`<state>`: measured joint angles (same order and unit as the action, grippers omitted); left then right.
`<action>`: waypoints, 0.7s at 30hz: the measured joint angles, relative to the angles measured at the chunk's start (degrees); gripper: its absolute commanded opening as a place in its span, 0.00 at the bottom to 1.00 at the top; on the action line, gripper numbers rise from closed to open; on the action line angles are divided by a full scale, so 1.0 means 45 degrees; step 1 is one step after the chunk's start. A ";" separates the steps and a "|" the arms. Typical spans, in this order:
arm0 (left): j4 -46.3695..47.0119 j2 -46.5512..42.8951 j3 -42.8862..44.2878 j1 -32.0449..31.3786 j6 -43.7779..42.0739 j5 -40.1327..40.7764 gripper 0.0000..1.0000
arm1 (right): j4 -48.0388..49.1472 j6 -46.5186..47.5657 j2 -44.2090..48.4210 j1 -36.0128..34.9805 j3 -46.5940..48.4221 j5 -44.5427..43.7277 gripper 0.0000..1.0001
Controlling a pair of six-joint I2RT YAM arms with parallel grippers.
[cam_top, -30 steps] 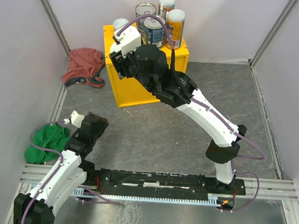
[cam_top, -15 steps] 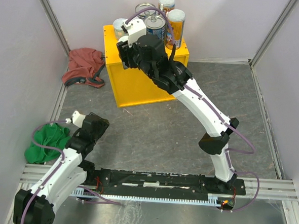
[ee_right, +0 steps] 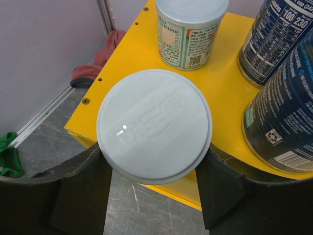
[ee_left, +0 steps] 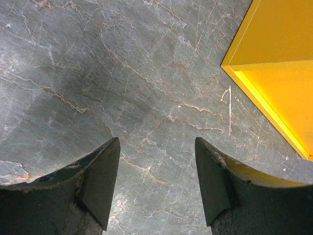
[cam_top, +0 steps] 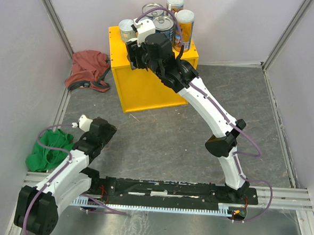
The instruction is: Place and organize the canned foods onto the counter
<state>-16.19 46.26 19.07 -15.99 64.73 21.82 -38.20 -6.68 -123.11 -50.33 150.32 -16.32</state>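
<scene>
Right now one short white-lidded can [ee_right: 154,131] is clamped between the two fingers of the right end effector [ee_right: 154,166], lid up, over the near-left edge of the yellow box [ee_right: 230,73]. Can't tell if its base touches the box top. Second short can [ee_right: 190,34], green label, stands upright on the box just behind it, apart from it. Two blue-labelled tins [ee_right: 281,117] stand upright to the right of it on the box, the near one just beside the right finger. In the top view two orange-labelled cans [cam_top: 184,24] stand at the box's far right, close to the tins; the held can is hidden under the wrist there. Box sits on the grey table [cam_top: 161,134] near the back wall. Left end effector [ee_left: 156,161] has its jaws parted with nothing between them, above bare table, box corner at upper right of its view. Red cloth [cam_top: 88,68] lies left of the box, green cloth [cam_top: 48,149] near the left arm.
</scene>
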 measured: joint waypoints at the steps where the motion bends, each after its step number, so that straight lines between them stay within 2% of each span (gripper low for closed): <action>1: 0.0053 0.0073 0.0000 0.0000 0.0000 0.0000 0.69 | 0.0000 -0.0058 -0.0092 0.0049 0.0073 0.0058 0.01; 5: 0.0141 0.0248 0.0000 0.0000 0.0000 0.0000 0.69 | 0.0029 -0.0204 -0.0359 0.0136 0.0253 0.0194 0.06; 9: 0.0301 0.0393 0.0000 0.0000 0.0000 0.0005 0.70 | 0.0112 -0.0248 -0.0495 0.0199 0.0330 0.0209 0.21; 13: 0.0413 0.0539 0.0000 0.0000 0.0000 -0.0005 0.70 | 0.0121 -0.0291 -0.0500 0.0214 0.0330 0.0209 0.33; 21: 0.0529 0.0578 0.0000 0.0000 0.0000 -0.0199 0.70 | 0.0194 -0.0505 -0.0563 0.0223 0.0379 0.0243 0.70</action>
<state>-13.80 48.86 19.07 -15.99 64.73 20.93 -37.32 -8.95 -125.64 -49.32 152.03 -15.22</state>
